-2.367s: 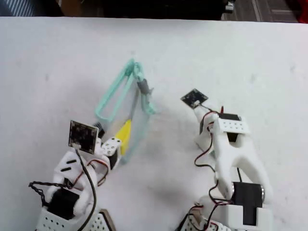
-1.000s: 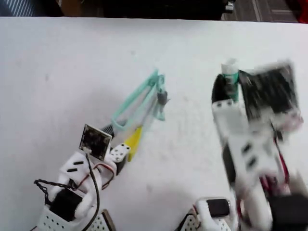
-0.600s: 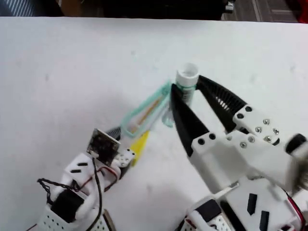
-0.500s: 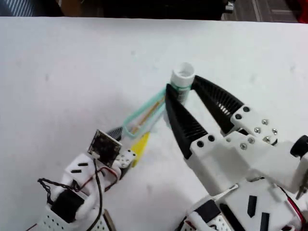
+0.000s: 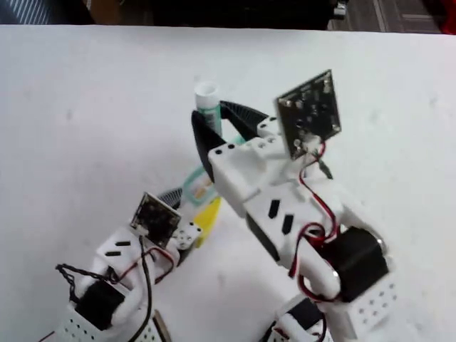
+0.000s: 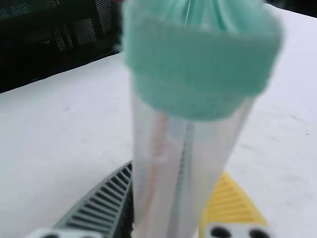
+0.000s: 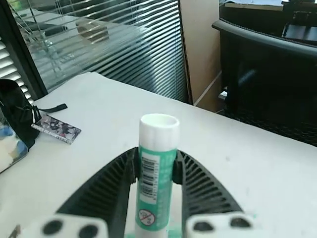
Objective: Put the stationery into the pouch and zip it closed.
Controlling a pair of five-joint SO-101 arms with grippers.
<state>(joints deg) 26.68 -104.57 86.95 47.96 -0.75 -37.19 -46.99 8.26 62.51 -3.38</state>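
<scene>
As seen from above, right gripper (image 5: pixel 216 120) clamps a cylindrical glue stick (image 5: pixel 207 105) near the teal-trimmed pouch (image 5: pixel 195 187), left wrist view, ribbed fingers (image 6: pixel 101 215) of left gripper (image 6: pixel 171 220) pinch that translucent pouch, right wrist view, black ribbed fingers (image 7: pixel 104 193) squeeze the white-capped stick.

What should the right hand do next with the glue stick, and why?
Probably ease the stick down toward the pouch mouth. The right hand grips the glue stick upright, close by the pouch, which the left hand holds pinched between its fingers; the stick is not yet inside.
</scene>
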